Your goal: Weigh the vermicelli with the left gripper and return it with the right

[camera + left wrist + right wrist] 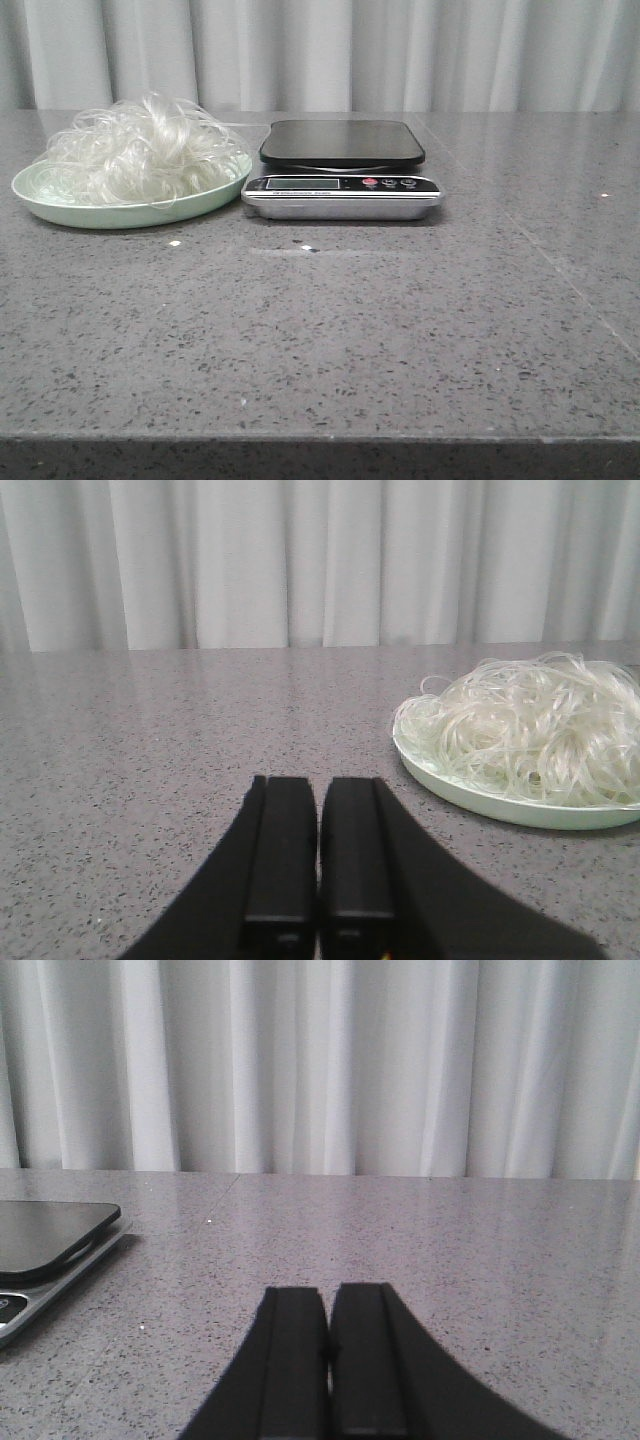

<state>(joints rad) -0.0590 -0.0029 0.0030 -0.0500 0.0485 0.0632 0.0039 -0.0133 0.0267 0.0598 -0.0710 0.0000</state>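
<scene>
The vermicelli (140, 150) is a fluffy white mound in a pale green plate (120, 212) at the table's far left. It also shows in the left wrist view (530, 730), still in the plate (480, 800). A scale (342, 185) with a black platform (342, 142) stands just right of the plate, nothing on it. Its corner shows in the right wrist view (45, 1245). My left gripper (320, 780) is shut and empty, low over the table, short of the plate. My right gripper (329, 1290) is shut and empty, off to the scale's right. Neither gripper shows in the front view.
The table (330, 340) is grey speckled stone, with its front edge near the bottom of the front view. A grey-white curtain (320, 50) hangs behind the far edge.
</scene>
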